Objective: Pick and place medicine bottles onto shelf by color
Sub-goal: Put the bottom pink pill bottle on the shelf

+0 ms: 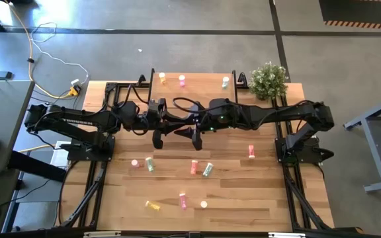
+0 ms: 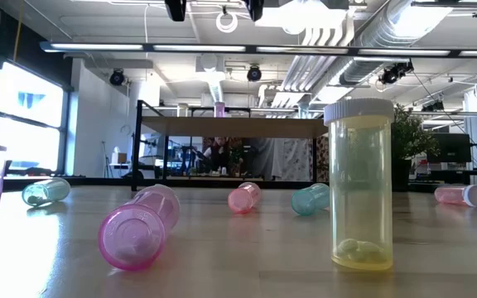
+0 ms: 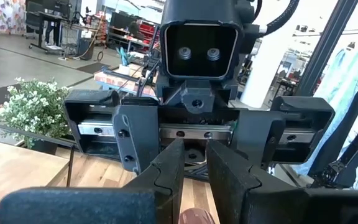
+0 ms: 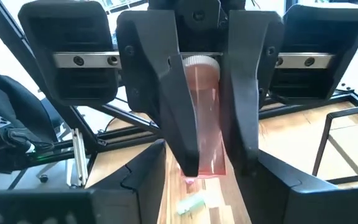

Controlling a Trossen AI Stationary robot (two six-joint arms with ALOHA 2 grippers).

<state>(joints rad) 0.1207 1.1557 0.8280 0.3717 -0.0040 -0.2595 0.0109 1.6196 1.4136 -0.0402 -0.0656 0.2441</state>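
High over the table's middle, my left gripper [image 4: 215, 167] is shut on a reddish medicine bottle [image 4: 201, 118] with a white cap. My right gripper [image 1: 180, 127] faces it, open. Its two fingers [image 4: 135, 180] stand outside the left fingers, one on each side, apart from the bottle. The shelf [image 1: 200, 80] stands at the far edge. A yellow bottle [image 1: 163, 79], a pink one [image 1: 182, 80] and a pale green one [image 1: 225, 82] stand on it. Several more bottles lie on the tabletop nearer, among them a red-orange one [image 1: 194, 166]. My left gripper pinches the bottle's clear body [image 4: 201, 134] between its two fingers [image 4: 166, 99]. The fingers come level from the table's left and lie along the bottle. The cap [image 4: 201, 60] points back toward the palm, the base toward the fingertips. The bottle is lifted clear of the table.
Loose on the tabletop are a pink bottle [image 1: 135, 162], two green ones [image 1: 150, 164] [image 1: 208, 170], a red one [image 1: 251, 151], a yellow one [image 1: 153, 205] and another pink one [image 1: 182, 200]. A yellow bottle stands upright [image 2: 360, 182] near the front. A potted plant [image 1: 268, 79] stands at the far right.
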